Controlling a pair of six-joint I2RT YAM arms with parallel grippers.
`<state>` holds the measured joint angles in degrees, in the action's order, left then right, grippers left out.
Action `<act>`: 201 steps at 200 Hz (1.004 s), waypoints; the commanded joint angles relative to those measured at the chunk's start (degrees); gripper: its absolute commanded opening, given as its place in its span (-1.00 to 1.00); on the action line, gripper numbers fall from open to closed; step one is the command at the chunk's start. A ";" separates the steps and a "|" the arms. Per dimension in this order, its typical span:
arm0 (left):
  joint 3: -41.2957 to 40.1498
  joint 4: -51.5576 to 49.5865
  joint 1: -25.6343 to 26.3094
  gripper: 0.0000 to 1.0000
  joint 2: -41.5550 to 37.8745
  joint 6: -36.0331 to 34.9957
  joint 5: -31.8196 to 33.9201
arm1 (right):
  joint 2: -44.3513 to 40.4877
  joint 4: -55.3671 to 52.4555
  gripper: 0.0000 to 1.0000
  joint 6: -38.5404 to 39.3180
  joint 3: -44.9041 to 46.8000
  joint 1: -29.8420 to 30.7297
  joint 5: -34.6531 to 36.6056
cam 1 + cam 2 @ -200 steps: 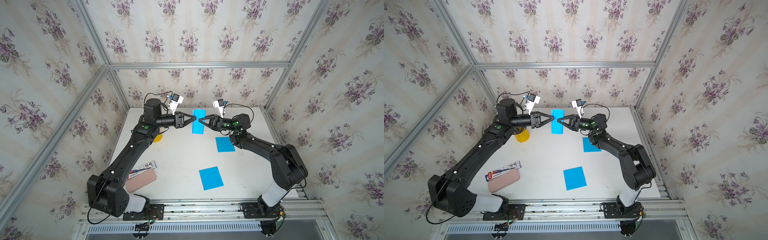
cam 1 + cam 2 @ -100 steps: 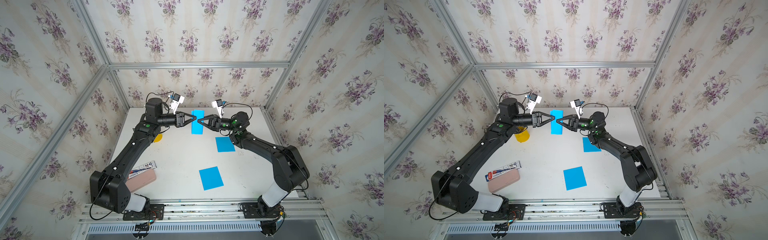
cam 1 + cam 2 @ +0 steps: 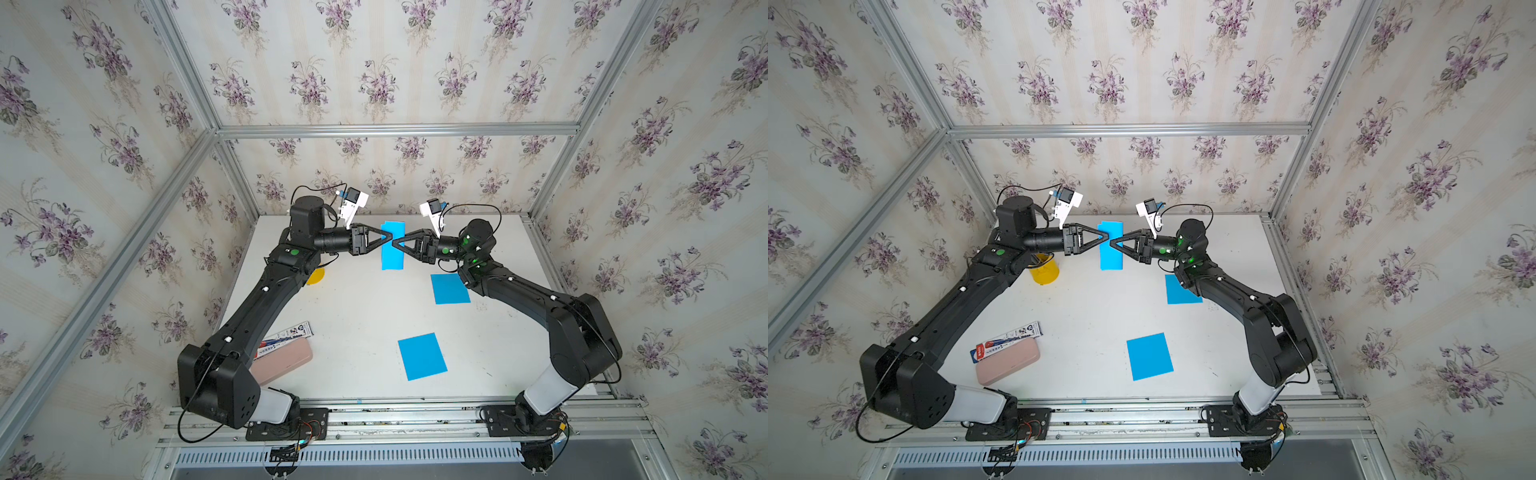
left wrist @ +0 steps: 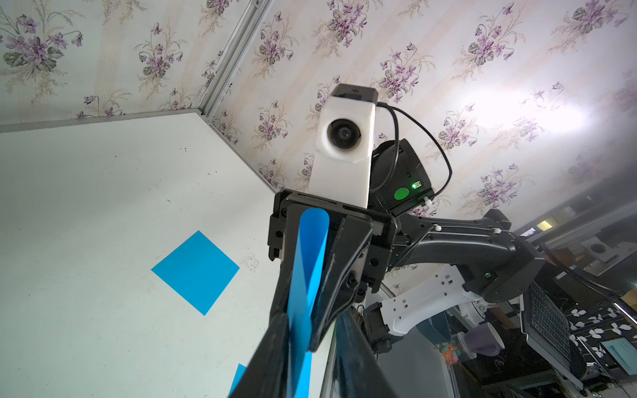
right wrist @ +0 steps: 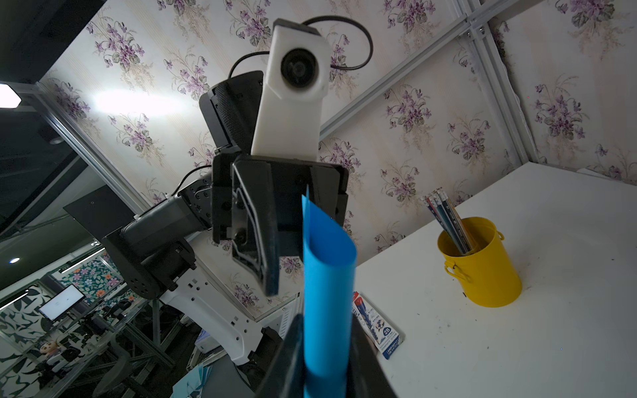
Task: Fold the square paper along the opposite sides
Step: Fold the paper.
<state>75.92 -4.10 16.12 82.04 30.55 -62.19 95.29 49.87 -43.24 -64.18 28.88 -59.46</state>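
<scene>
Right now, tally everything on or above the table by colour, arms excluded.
Blue: 3, the folded paper held between both grippers, plus two flat sheets
Yellow: 1, bucket
Pink: 1, case
White and blue: 1, pencil box
Total: 6

Yellow pencil cup [image 3: 1044, 271], pink case [image 3: 1008, 361] touching a pencil box [image 3: 1007, 339] — white table [image 3: 1092, 316].

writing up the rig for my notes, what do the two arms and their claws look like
Both arms are matte black with white lower sections above black base plates. Each has green round markers near the wrist, small white dots along the links, and black triangular fingers on the left claw and right claw. White wrist camera housings trail black cables.
</scene>
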 commanded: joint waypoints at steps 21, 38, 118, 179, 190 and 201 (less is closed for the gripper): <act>0.11 0.89 -0.03 -0.43 -0.04 -0.44 0.05 | -0.63 -4.07 -0.55 4.14 -0.80 0.68 0.44; 0.26 0.77 -0.03 -0.44 -0.02 -0.48 -0.16 | -0.63 -5.00 -0.54 4.75 -0.99 0.80 0.49; 0.11 0.03 0.05 -0.55 -0.13 -1.07 0.58 | -0.96 -10.19 -0.51 8.56 -2.44 1.52 0.99; 0.37 -2.45 -0.02 -1.00 -0.53 -2.93 2.19 | -2.25 -13.32 -0.38 10.17 -3.11 1.48 2.33; 0.12 -2.03 -0.03 -1.00 -0.53 -3.12 2.12 | -2.30 -12.32 -0.23 8.85 -2.80 1.53 2.34; -0.36 -0.94 -0.04 -1.00 -2.14 -2.73 1.93 | -2.27 -9.47 -0.02 6.02 -2.09 1.52 1.97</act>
<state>75.92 -6.44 16.14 81.80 28.88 -60.38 93.36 37.08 -34.17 -66.83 30.37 -57.65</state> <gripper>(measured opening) 0.066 0.385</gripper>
